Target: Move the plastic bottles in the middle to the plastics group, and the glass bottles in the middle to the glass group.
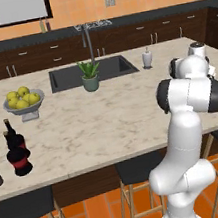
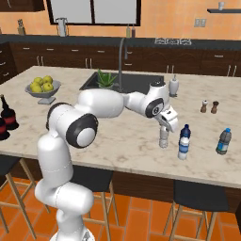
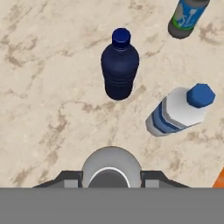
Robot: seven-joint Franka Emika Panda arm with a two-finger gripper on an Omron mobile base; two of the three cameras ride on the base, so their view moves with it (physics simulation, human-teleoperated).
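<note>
White-capped clear bottle (image 3: 111,168) upright between gripper (image 3: 111,178) fingertips; grip on it unclear

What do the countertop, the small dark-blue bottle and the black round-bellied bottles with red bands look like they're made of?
The countertop looks like pale beige marble or stone, veined and fairly matte. The small dark-blue bottle seems plastic: ribbed body, screw cap, soft sheen. The black round-bellied bottles with red bands look like dark glass, given thin necks and an opaque body, though at this size the material stays uncertain.
</note>
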